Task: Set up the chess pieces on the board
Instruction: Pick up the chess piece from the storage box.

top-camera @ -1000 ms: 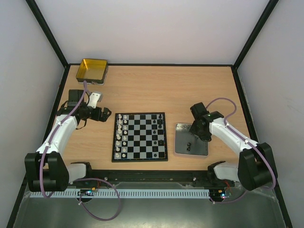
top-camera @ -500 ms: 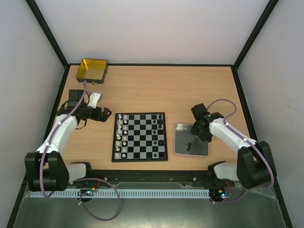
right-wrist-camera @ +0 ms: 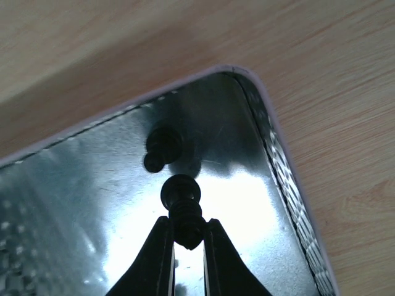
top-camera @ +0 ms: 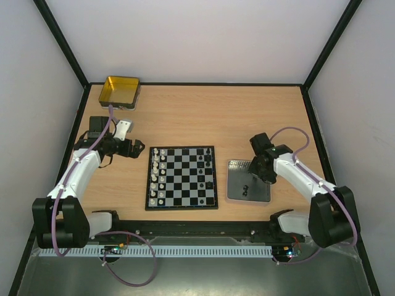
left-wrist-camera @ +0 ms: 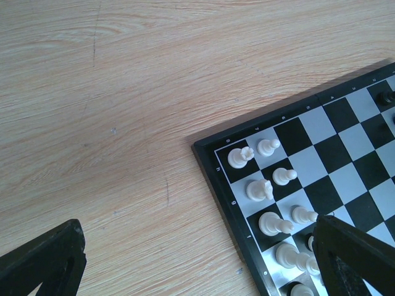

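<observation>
A wooden table (top-camera: 203, 117) stood between white walls (top-camera: 203, 37) edged with black framing. A gold tin (top-camera: 120, 91) sat open at its far left corner. A grey metal tray (top-camera: 236, 168) lay flat toward the right, near the front edge, its shiny floor dimpled along the sides.

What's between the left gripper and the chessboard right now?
Nothing but a bare strip of wooden table. It separates the open left gripper from the board and shows best in the left wrist view. The top view agrees.
</observation>
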`<state>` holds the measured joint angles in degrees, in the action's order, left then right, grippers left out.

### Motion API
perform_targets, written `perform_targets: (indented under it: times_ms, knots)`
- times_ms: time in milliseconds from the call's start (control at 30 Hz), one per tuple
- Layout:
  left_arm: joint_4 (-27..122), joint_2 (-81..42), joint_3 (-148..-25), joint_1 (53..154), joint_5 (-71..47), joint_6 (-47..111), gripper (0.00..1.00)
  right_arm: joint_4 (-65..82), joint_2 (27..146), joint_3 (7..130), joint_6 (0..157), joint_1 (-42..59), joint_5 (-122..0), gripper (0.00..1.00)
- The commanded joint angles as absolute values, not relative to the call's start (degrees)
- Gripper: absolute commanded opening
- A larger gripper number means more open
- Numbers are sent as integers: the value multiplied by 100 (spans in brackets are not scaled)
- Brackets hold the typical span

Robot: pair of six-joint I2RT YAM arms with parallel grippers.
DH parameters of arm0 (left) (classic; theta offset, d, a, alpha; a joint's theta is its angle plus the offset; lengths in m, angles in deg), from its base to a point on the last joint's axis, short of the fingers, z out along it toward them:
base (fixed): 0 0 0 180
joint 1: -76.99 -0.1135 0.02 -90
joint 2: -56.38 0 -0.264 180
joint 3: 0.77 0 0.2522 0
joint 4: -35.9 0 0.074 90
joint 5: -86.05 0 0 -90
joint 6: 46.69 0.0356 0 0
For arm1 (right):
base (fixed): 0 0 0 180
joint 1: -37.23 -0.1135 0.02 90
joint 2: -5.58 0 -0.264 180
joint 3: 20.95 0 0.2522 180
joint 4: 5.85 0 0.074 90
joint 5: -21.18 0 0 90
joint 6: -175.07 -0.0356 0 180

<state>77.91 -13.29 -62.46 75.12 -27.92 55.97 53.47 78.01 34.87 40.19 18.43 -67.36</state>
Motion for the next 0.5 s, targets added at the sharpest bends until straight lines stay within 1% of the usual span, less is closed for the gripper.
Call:
perform_targets:
  times_ms: [0,167,467]
  knots:
    - [7910,-1384,-6365,7547,-2839,5629,99,5912,7437,3973,4069,1779,-6851,6]
    - [7909,-1367,-6358,7558,-2839,5631,100,6254,7389,4469,3984,1382,-7122,6]
    - [7906,-1358,-6358,7558,-2846,5633,99,6497,8007,5254,3546,-52,-7765,7]
